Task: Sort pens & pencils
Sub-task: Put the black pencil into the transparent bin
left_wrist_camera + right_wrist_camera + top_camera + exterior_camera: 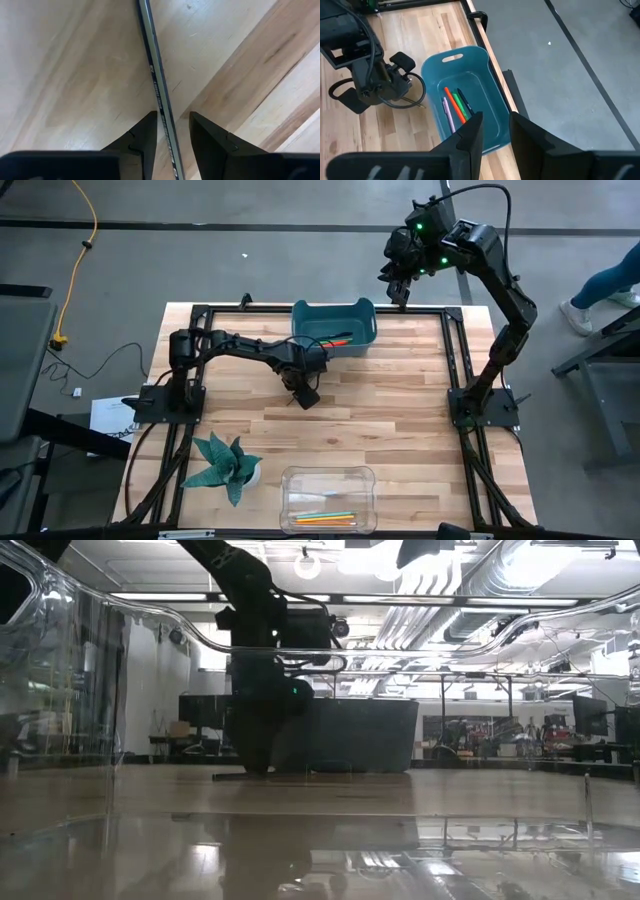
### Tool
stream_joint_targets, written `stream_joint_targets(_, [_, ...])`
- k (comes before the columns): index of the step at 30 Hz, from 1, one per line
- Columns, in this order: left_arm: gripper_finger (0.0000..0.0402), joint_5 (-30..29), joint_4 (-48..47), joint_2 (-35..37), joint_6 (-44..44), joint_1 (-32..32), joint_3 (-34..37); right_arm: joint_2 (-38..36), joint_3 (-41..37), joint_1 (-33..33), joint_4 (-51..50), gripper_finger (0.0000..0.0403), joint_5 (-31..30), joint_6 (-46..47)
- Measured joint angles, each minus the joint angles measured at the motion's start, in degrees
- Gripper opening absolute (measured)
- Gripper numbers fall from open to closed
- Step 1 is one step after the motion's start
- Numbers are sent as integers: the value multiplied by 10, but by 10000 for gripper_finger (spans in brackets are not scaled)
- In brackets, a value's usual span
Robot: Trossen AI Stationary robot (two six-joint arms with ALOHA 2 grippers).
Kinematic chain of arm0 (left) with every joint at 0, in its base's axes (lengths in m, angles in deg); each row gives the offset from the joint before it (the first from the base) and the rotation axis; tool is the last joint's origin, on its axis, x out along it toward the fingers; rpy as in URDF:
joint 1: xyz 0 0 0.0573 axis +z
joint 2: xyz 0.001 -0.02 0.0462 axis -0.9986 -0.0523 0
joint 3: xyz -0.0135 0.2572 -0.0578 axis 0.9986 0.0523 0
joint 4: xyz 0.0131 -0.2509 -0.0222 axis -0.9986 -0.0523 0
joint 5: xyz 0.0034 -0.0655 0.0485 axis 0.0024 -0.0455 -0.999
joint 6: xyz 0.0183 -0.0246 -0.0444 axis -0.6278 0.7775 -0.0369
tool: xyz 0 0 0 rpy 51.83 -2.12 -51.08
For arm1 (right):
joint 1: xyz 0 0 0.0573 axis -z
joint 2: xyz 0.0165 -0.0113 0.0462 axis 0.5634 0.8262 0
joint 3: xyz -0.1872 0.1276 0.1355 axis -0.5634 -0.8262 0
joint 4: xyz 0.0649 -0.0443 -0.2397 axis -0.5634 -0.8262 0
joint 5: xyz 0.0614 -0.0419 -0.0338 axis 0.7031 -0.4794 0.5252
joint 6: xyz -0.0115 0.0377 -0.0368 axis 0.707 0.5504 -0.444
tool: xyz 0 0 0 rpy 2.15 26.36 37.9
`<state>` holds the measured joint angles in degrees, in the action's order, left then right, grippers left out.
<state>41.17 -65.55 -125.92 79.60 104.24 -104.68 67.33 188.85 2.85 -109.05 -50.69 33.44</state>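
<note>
Up close on the left wrist view, the left gripper is down at the table with its fingers spread, and a thin dark pencil runs straight through the gap between them, lying flat on the pale wood; whether the pads touch it, I cannot tell. From above, that left gripper sits near the middle of the table, with open boards all round it towards the right side. At the near edge sits a clear plastic bin holding several thin pencils, orange, yellow and teal, lying side by side, and a green plant stands to its left. Farther back, at the far edge, the teal bin holds the pens, orange-red, green, lilac and a dark one, lying along its floor. Beyond the far rim, the right gripper hangs high with fingers parted and nothing between them, looking down over the teal bin and the grey floor beyond
</note>
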Motion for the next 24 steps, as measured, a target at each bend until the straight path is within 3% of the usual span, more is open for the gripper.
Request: stream_joint_targets(24, [104,-17,-8,-1,8,-1,0,0,0,0,2,85,2,0])
